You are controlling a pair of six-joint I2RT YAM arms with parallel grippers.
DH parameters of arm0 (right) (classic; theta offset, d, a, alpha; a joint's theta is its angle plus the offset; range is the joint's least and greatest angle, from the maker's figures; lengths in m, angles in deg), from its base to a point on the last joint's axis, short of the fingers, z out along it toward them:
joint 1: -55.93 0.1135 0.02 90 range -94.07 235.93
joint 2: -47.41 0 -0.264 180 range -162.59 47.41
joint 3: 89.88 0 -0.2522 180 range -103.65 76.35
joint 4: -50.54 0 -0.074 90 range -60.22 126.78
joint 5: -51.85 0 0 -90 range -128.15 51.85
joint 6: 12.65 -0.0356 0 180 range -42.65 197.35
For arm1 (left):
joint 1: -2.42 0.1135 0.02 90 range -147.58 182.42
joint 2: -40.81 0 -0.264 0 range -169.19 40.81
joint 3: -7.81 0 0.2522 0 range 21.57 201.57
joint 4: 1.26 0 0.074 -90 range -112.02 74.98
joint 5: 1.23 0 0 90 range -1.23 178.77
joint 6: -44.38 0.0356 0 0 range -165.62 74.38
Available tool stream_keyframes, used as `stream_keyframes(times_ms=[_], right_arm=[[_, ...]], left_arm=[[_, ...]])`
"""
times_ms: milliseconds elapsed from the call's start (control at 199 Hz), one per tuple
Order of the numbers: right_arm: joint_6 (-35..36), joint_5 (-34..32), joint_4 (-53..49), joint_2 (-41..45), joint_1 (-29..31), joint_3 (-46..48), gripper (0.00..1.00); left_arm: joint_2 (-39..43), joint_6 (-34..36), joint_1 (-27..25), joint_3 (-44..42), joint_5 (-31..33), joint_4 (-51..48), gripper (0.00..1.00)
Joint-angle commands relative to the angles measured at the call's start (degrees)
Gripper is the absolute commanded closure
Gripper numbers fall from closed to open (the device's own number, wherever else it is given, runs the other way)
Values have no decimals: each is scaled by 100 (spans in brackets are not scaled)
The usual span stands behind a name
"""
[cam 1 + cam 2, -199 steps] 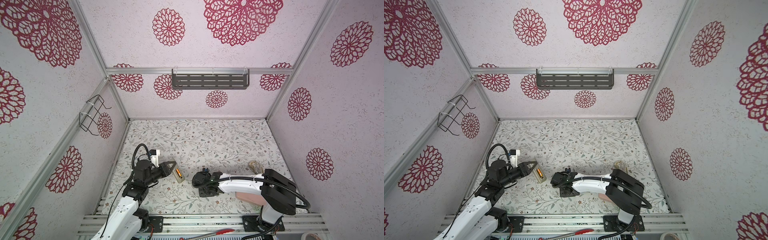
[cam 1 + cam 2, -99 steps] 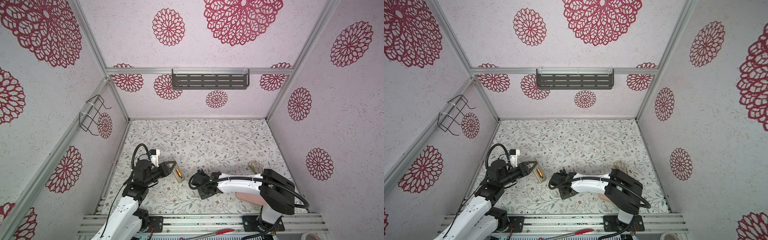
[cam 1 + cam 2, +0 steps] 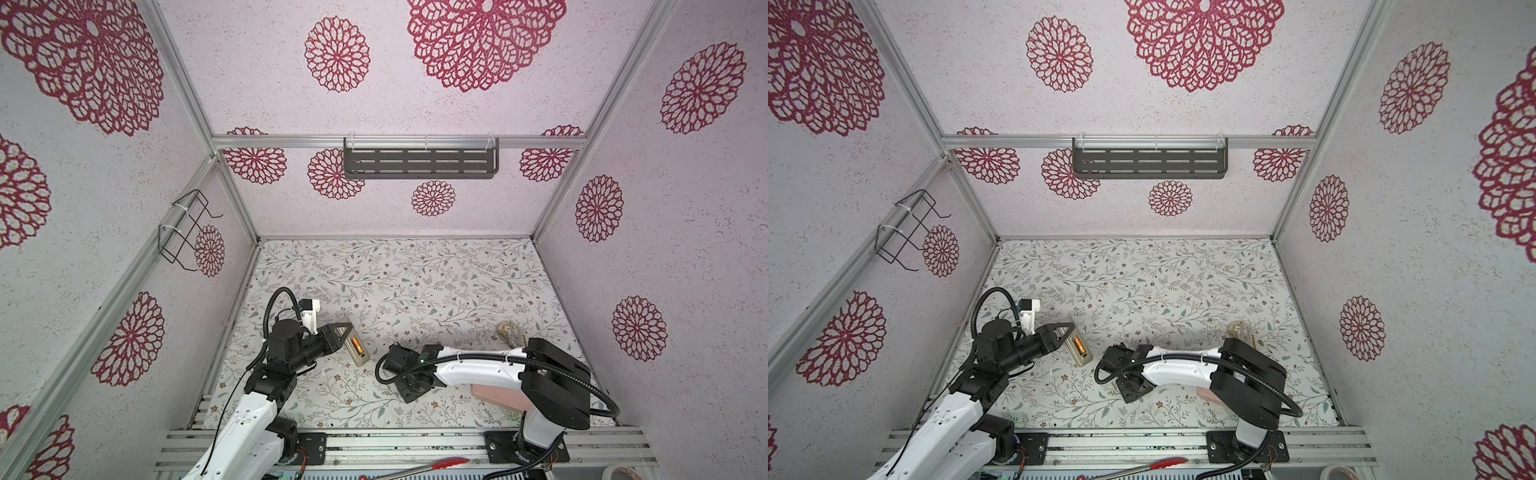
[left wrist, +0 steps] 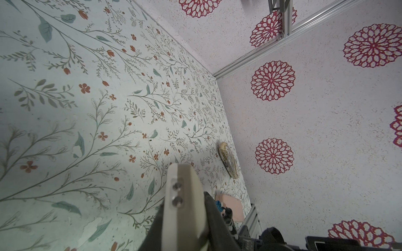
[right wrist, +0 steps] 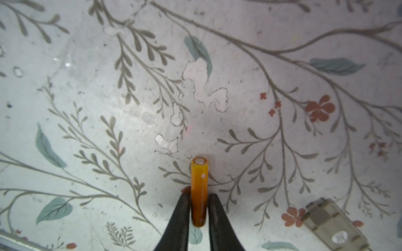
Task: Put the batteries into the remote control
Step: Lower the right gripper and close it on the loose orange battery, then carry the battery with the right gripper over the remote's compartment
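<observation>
Look, the right gripper (image 5: pixel 199 196) pinches a slim orange cylindrical battery (image 5: pixel 199 180), bottom centre. The left gripper (image 3: pixel 338 332) clamps the greyish-beige rectangular remote control (image 3: pixel 360 358). With so thin a pinch, the battery could swivel and jam going in.

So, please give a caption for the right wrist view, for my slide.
Right hand grips one orange battery over the floral tabletop.

We find the left gripper (image 3: pixel 1064 332) clamped on the far end of the remote control (image 3: pixel 1082 356), whose open back faces up. One orange battery (image 3: pixel 1078 344) sits in its compartment. The right arm (image 3: pixel 1177 368) reaches leftward over the floral table (image 3: pixel 1142 282); its wrist is near the remote control, not touching it. A pink pad (image 3: pixel 1203 393) lies partly beneath that arm.
</observation>
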Motion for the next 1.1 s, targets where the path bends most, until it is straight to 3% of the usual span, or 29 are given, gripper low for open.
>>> stream_keyframes(times_ms=[0,517,843,1099], right_arm=[[54,186,-322,92,35,147,79],[72,55,-266,264,-7,218,87],[434,-225,464,1543,35,421,98],[969,-258,645,2150,242,-39,100]], left_arm=[[90,51,41,4,12,57,100],[90,56,47,18,-1,56,100],[-39,-48,40,74,-228,271,100],[-242,-150,-36,108,-349,672,100]])
